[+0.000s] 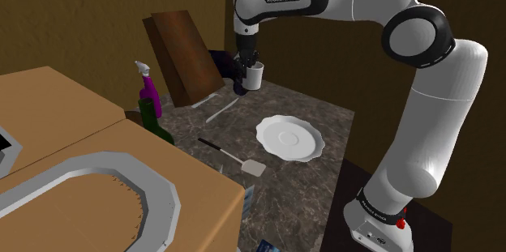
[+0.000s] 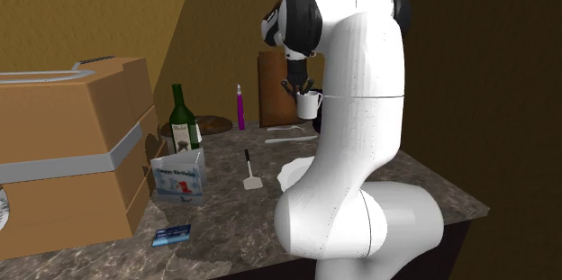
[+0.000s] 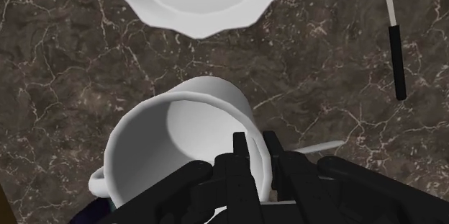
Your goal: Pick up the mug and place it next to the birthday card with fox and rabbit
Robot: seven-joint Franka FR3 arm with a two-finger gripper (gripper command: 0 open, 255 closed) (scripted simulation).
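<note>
A dark marbled tabletop (image 2: 432,188) carries everything. One large brown box (image 2: 63,143) with a grey band takes up the second exterior view's left. One brown board (image 1: 182,52) leans against the wall behind my claw. One white scalloped plate (image 1: 289,138) lies flat on the open marble.

There are two bottles: a green wine bottle (image 2: 184,121) beside the box and a slim purple spray bottle (image 2: 240,107) nearer the board. One birthday card (image 2: 178,175) stands open just in front of the wine bottle. One spatula (image 2: 249,172), with a black handle and a white blade, lies between the card and the plate. One small blue packet (image 2: 171,234) lies flat near the tabletop's front edge.

One white mug (image 3: 180,136) hangs upright in the air in front of the board, well apart from the card. My claw (image 3: 257,161) is narrow, pinching the mug's wall at the rim, one finger inside and one outside.
</note>
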